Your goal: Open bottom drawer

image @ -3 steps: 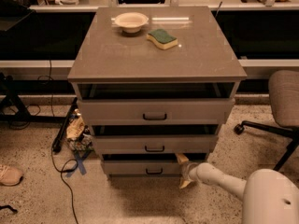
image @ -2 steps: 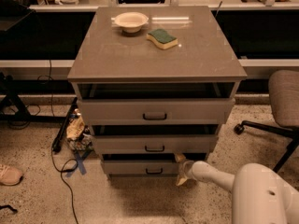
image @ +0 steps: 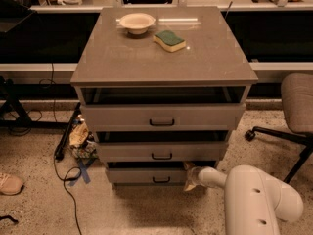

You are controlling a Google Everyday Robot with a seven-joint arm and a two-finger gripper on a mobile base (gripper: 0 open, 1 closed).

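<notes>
Obs: Since a second ago the arm (image: pixel 259 199) sits further left. The tool (image: pixel 190 177) edges slightly left with it, toward the drawers. Drawers and top items sit as before.

Log: Tool position now?

Obs: Low, near the floor (image: pixel 146 214), at the right end of the bottom drawer (image: pixel 139 176) front. It is right of the handle (image: pixel 161 179) and apart from it. Contact with the front: cannot tell.

Log: Tool state?

Obs: It is mostly open, and does not have hold of anything.

Log: Bottom drawer?

Obs: Lowest and narrowest of three grey fronts, directly under the middle drawer (image: pixel 122 152). A dark gap runs along its top edge. The top drawer (image: pixel 112 116) is the widest, with a dark gap between it and the surface (image: pixel 161 62).

Log: On the surface?

Obs: A pale bowl (image: pixel 137 22) sits at the back, left of centre. A green-and-yellow sponge (image: pixel 169 40) lies right of it and nearer the front, near the bowl but apart.

Log: Surroundings?

Obs: A chair (image: pixel 298 102) stands at right, apart from the drawers. A shoe (image: pixel 9 184) lies on the floor at far left. A cable (image: pixel 66 190) trails across the floor left of the drawers.
</notes>
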